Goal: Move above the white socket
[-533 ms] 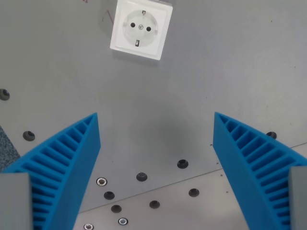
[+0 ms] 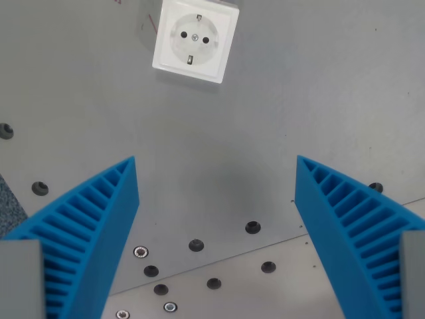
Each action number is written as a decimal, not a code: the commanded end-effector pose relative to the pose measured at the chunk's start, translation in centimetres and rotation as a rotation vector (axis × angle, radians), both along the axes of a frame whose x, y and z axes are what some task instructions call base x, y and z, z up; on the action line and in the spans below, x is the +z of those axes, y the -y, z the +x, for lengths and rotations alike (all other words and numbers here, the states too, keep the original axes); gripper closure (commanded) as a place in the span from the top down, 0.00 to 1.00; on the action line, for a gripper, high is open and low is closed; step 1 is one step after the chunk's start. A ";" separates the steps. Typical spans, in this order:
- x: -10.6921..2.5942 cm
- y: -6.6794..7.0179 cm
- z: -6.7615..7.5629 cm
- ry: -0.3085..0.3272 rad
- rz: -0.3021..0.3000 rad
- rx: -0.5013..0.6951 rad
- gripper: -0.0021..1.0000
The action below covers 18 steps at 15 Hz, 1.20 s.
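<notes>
nothing has moved since the earlier frame; camera and scene match. one square white plastic socket [image 2: 195, 40] lies on the grey metal desk [image 2: 319, 86], at the wrist view's top, well ahead of the two blue ribbed fingers [image 2: 216, 169], spread wide and empty. best advance forward, centring the socket between them.

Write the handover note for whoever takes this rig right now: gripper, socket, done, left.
Gripper: open, nothing between the blue fingers.
White socket: flat on the grey plate, at the top of the wrist view, left of centre, partly cut by the frame edge.
Done: socket is in sight, path to it bare.
Left: gripper is not above the socket yet; move toward the view's top and slightly left until the socket sits between the fingers.
</notes>
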State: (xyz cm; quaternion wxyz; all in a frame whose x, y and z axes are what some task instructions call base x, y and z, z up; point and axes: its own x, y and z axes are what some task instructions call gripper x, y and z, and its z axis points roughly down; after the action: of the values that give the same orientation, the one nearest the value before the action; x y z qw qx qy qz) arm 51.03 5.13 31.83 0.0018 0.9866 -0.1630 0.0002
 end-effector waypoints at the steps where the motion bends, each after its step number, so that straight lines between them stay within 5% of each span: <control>1: -0.1 0.0 0.0 0.003 0.001 -0.016 1.00; 18: -3.1 0.2 1.1 0.038 -0.004 -0.134 1.00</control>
State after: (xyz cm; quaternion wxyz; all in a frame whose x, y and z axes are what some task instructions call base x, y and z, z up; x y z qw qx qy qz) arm 51.99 5.03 29.18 0.0009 0.9822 -0.1878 -0.0037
